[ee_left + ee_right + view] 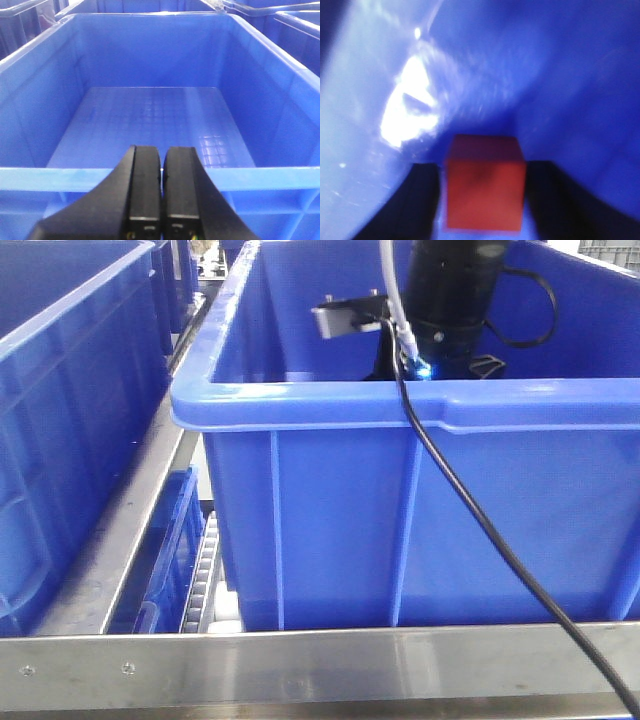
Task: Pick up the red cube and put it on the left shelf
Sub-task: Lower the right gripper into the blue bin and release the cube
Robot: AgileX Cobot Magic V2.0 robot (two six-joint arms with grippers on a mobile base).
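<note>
Steel comes first in the front-facing view: the long stainless-steel shelf rail with its bolted front edge [300, 665] runs across the bottom, and on it sits a large ribbed blue plastic crate [400, 530]. My right arm [455, 300], a black cylinder trailing a black cable [480, 530], reaches down behind the near rim into that crate; its fingers are hidden from here. From my left wrist, my left gripper [161, 200] shows two black pads pressed together with only a hairline between them, holding nothing, hovering just outside the near wall of an empty blue crate with a gridded floor [150, 120]. From my right wrist, blurred as it is, the small red cube [484, 182] sits squarely between my right gripper's [482, 210] dark fingers [410, 205], which flank its two side faces, with blue crate wall close behind. I judge the cube light, rigid and smooth-faced, so flat opposite faces are the place to pinch, and I seem to have them; whether it hangs free or touches the floor I cannot tell.
</note>
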